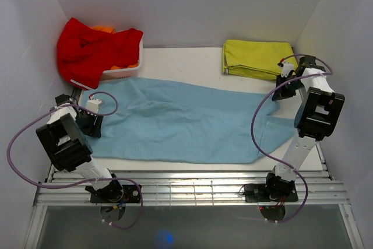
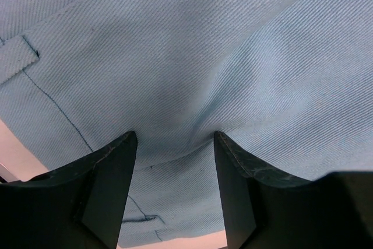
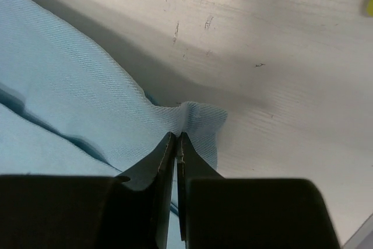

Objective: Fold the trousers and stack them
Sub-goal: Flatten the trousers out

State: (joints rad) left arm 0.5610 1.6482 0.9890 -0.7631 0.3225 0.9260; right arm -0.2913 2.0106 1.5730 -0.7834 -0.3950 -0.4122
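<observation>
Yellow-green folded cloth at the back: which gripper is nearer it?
Right. The right gripper sits just below the yellow-green cloth, pinching the trousers; the left gripper is across the table.

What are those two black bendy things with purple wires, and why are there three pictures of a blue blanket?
Those are two robot arms, bolted at the near edge of a white table. The big picture comes from a camera above and behind them. The other two come from small cameras on each arm's wrist, so you see its own fingers up close.

The blue thing is a pair of trousers, spread flat. The right gripper is pinched shut on the trousers at a corner of the cloth. The left gripper is open, its fingers down on the cloth at the other end.

At the back lie a folded yellow-green cloth and a red garment draped over a white basket.
</observation>
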